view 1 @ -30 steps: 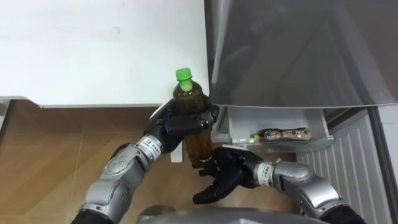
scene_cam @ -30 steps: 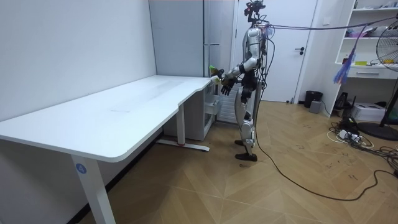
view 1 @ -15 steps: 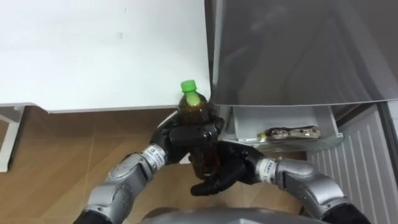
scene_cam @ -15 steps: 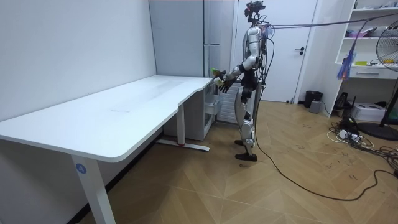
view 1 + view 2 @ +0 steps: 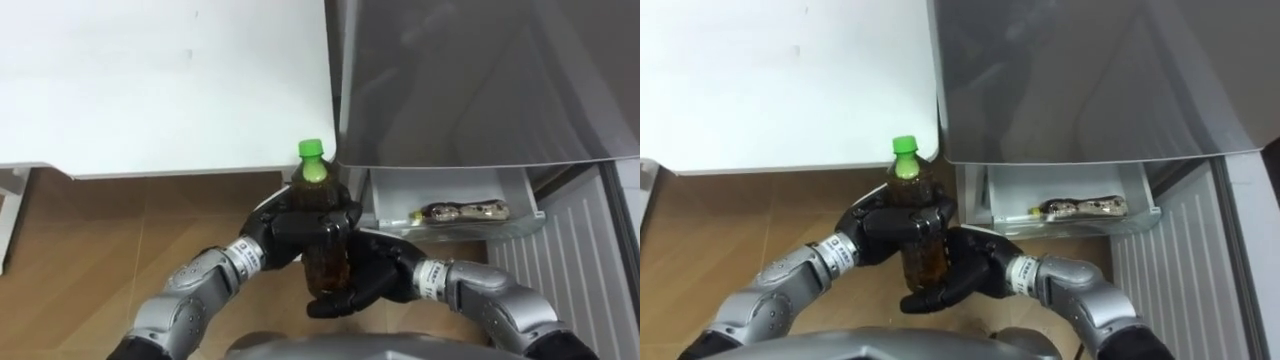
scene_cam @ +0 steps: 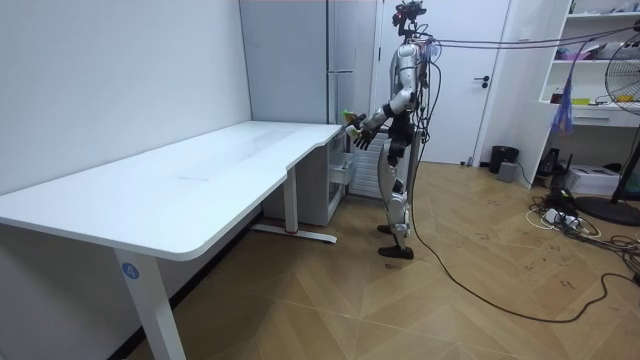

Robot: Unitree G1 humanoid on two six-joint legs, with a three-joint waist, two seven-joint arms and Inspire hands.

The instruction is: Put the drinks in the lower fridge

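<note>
Fingers of the left hand (image 5: 285,222) are curled tight round the middle of a tea bottle (image 5: 322,262). The bottle stands upright in that hand. It holds a brown drink and has a green cap (image 5: 311,150) on top.

The right hand (image 5: 372,270) is just beside it, low down. Its palm leans on the lower part of the bottle, and its loose, spread fingers reach under the bottle's bottom like a little cup. Both hands touch the bottle, so the drink is up in the air between them, over the wooden floor (image 5: 90,240), and not in the fridge yet.

The bottle's cap is close to the corner of the white desk (image 5: 150,90). The desk is on the robot's left. On its right is the grey fridge (image 5: 480,80), just beside the desk's edge. Under the grey front an open white compartment (image 5: 515,190) sticks out toward the robot. Another drink bottle lies on its side inside it. The held bottle is near this compartment, a bit to its left, but outside it.

In the room view the robot stands straight on the wooden floor at the far end of the long white desk (image 6: 200,180), facing the tall grey fridge (image 6: 300,60). It holds both hands up in front of its body, and the bottle (image 6: 348,116) is a tiny green spot there. A white door (image 6: 460,80) is behind the robot.
</note>
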